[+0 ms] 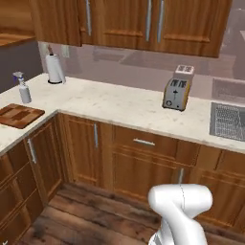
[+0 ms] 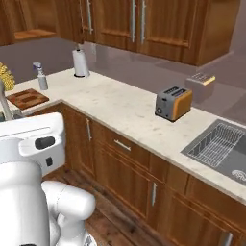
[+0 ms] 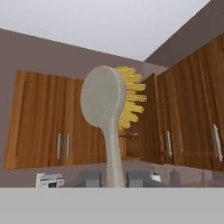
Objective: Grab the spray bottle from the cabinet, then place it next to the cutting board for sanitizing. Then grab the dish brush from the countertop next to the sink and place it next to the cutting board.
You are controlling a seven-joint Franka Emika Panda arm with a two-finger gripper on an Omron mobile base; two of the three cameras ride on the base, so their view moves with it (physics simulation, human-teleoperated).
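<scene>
Cream-handled, the dish brush (image 3: 113, 127) stands upright between the gripper (image 3: 114, 178) fingers, clamped on its handle, yellow bristles up near the wall cabinet (image 3: 183, 118). Over on the countertop (image 1: 115, 103), the spray bottle (image 1: 22, 88) sits just behind the cutting board (image 1: 19, 115).

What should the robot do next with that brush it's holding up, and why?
Probably carry the brush over toward the cutting board and lower it onto the countertop beside it. The gripper seems shut on the handle, with the brush held upright high in the air. The spray bottle already stands next to the board, so setting the brush down looks like what remains.
</scene>
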